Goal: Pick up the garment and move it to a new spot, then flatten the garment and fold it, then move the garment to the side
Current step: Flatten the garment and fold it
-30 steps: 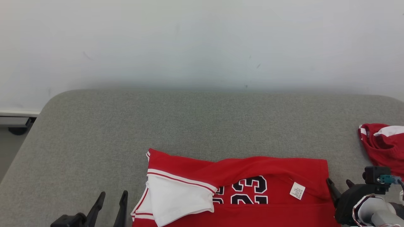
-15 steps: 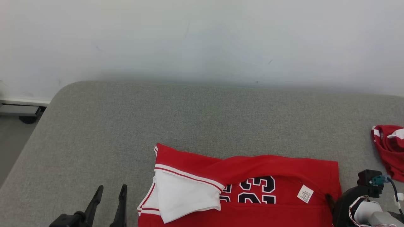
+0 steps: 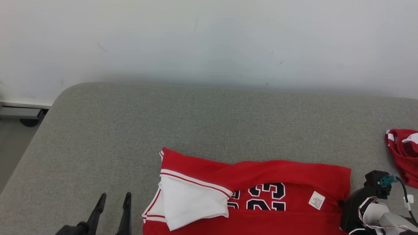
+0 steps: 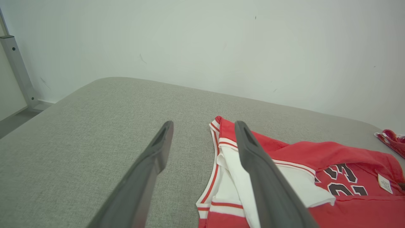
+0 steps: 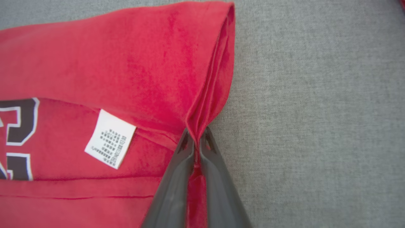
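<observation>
Right tool (image 5: 196, 135) pinching right edge of red jersey (image 3: 277, 174), layers bunched between fingers. Left tool (image 3: 116, 195) spread, idle just left of jersey. Jersey lies partly folded at near edge of grey surface (image 3: 98, 137). I judge fold step in hand; next I want left grip on striped edge and an even lift.

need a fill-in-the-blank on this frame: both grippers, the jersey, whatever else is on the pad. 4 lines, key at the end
1. The right gripper is ___ on the side edge of the red jersey.
2. The left gripper stands ___ over the grey pad, holding nothing.
3. The care label on the jersey is ___ in colour.
4. A second red garment lies on the pad to the robot's ___.
Missing words: shut; open; white; right.
</observation>
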Motion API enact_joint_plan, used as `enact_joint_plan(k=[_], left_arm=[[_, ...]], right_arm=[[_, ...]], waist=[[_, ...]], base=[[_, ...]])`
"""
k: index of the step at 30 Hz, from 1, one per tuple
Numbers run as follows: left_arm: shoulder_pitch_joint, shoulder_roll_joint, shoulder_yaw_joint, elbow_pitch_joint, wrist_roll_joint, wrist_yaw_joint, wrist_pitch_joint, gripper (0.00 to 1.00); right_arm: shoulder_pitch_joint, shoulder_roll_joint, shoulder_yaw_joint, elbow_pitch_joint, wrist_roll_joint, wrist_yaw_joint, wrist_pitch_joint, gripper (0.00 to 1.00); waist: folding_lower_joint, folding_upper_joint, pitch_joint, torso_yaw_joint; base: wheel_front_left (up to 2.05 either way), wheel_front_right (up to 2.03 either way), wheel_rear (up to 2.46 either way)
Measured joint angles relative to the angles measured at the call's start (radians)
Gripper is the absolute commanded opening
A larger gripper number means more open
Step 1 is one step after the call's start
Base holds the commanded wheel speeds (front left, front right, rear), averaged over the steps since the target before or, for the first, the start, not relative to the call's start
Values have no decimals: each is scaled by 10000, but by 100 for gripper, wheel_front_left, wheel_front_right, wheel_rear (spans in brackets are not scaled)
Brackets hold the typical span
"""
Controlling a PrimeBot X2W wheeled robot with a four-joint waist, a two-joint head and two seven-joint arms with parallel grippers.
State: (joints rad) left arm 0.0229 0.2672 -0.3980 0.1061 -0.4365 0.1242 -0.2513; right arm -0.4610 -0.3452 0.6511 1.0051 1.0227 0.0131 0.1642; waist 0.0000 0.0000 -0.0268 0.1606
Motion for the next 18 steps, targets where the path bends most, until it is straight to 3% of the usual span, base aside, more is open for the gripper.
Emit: enact_joint_plan(k=[7,13,18], left_arm=[[313,-138,199,36,54,0,46,100],[344,-230,203,40,67,0,104,100],[363,-378,194,54,81,0,130,100]], right_arm=[[-198,-90,52,77,33,136,33,0],[-320,-890,107,265,-234,236,19,0],[-469,-865,-222,29,128,608,117,0]], waist=[[0,0,-44,-177],[0,0,-100,-446],[0,0,-145,-644]], base=[[0,0,0],[0,0,0],[0,0,0]])
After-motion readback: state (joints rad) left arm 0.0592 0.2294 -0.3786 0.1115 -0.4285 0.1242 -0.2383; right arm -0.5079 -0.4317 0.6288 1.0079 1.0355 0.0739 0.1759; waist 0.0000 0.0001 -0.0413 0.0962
